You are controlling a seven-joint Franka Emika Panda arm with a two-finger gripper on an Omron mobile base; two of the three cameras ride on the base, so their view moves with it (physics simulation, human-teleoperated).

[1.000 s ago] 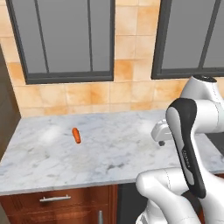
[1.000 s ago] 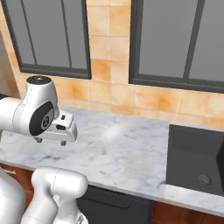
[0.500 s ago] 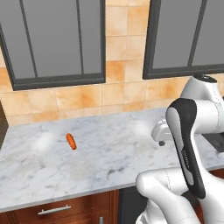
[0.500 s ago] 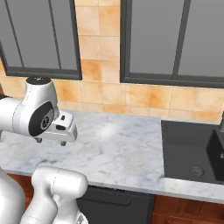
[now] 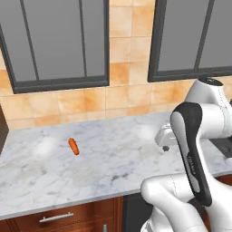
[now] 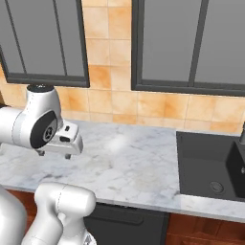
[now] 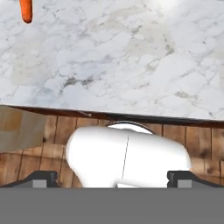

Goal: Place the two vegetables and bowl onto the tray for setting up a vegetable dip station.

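Note:
One vegetable, a small orange carrot (image 5: 73, 146), lies on the white marble counter (image 5: 113, 163) left of the middle, a short way in from the tiled wall. In the hand view the carrot (image 7: 26, 11) sits at the top left corner. My gripper (image 6: 54, 154) hangs above the counter's front part, well to the right of the carrot, pointing down. It is open: its fingertips (image 7: 41, 178) stand wide apart with nothing between them. The bowl and the tray are out of view.
A dark recessed sink (image 6: 210, 165) is set into the counter at the right. The tiled wall and two dark-framed windows (image 5: 59, 41) stand behind. Wooden drawers (image 5: 54, 217) run below the counter's front edge.
The base drove earlier, so both base views shifted and the wall and windows look closer than before that drive. The arm keeps its pose and the gripper stays open.

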